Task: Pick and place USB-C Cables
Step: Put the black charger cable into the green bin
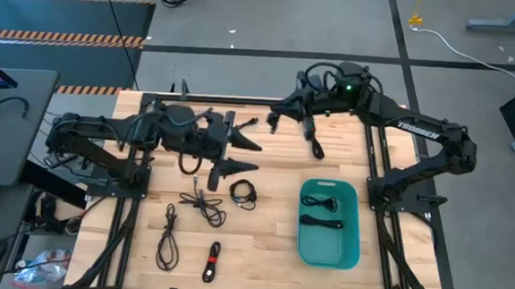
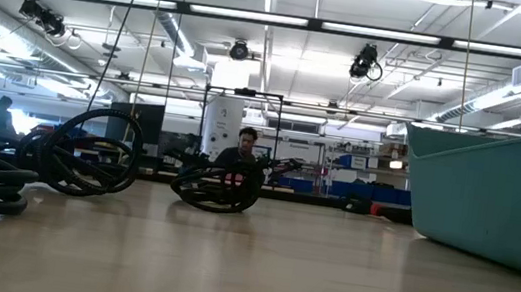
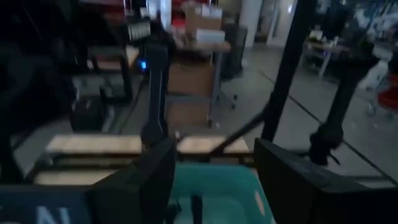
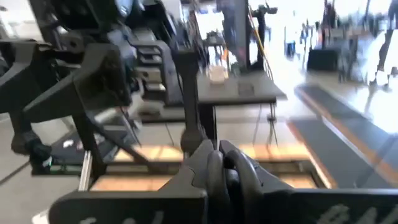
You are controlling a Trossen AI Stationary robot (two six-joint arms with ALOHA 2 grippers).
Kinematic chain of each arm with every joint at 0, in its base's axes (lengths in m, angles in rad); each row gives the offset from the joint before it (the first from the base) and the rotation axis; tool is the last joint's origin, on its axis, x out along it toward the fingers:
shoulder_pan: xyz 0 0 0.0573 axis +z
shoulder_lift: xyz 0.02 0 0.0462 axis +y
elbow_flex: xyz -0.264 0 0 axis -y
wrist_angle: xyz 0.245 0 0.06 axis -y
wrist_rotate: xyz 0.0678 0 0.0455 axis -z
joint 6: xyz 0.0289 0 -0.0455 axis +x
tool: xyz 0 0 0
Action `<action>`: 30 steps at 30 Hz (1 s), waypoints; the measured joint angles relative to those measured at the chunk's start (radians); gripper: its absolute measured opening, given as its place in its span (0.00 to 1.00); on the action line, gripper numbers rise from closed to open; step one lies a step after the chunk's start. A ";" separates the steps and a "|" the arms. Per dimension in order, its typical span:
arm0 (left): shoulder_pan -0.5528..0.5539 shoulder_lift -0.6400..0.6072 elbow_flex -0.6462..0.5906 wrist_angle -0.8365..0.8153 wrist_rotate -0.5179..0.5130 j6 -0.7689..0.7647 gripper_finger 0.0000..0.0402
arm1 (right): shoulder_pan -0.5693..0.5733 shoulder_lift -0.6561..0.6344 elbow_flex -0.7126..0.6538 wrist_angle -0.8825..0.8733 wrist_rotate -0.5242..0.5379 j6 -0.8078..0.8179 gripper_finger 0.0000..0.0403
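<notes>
Teal tub [image 1: 351, 249] half cut off low, left claw [image 1: 242, 156] wide; right claw [image 1: 280, 105] closed on a black cable

Both arms are dark, nearly black, built of chunky angular links on black frame mounts. The right arm [image 1: 419, 136] carries white lettering along its upper link and a small green light near its wrist. Black cables loop over that wrist and over the left arm [image 1: 106, 135]. The left gripper [image 1: 246, 155] has two pointed black fingers; the right gripper [image 1: 313, 148] has pointed dark ones.
</notes>
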 joint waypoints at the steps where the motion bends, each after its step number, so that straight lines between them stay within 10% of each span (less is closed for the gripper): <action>1: -0.005 0.000 0.000 -0.030 0.000 -0.007 0.54 | -0.005 -0.017 0.000 -0.047 0.000 0.000 0.04; 15: 0.018 0.013 -0.001 -0.225 -0.053 -0.063 0.44 | 0.228 -0.224 0.000 -0.758 0.081 0.343 0.04; 30: 0.086 0.013 -0.001 -0.224 -0.071 -0.052 0.44 | 0.558 -0.016 0.000 -1.088 0.281 0.570 0.04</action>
